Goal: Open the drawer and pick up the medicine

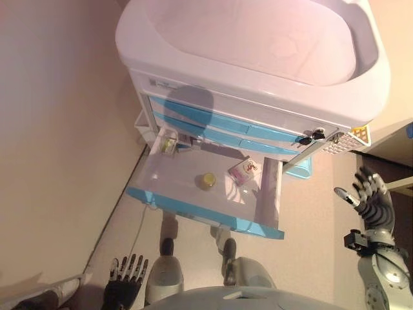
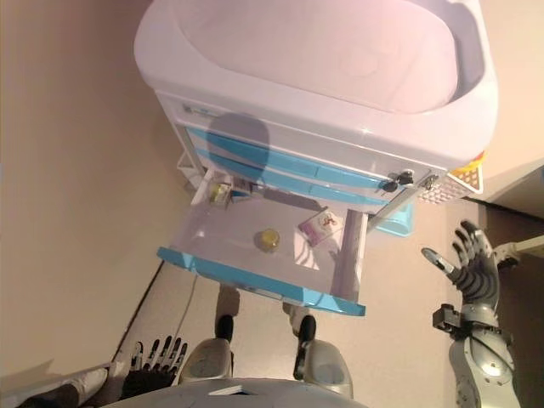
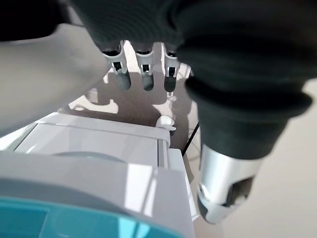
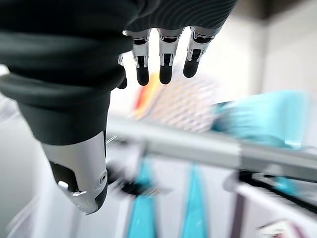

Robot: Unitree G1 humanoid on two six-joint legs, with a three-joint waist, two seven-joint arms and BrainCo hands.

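A white medical cart [image 1: 258, 45] has blue-fronted drawers. One drawer [image 1: 213, 216] is pulled out towards me. Inside it lie a small yellow round medicine container [image 1: 207, 180], a pink and white medicine box [image 1: 244, 170] and small items [image 1: 170, 143] at the back left corner. My right hand [image 1: 371, 194] is raised to the right of the open drawer, fingers straight and spread, holding nothing. My left hand [image 1: 126, 278] hangs low, below the drawer's left front corner, fingers straight and empty.
The cart's top is a deep white tray [image 1: 361, 97]. A wall [image 1: 58, 142] runs along the left. A perforated white and yellow basket [image 1: 348, 139] hangs on the cart's right side. A dark opening [image 1: 393, 165] lies at far right.
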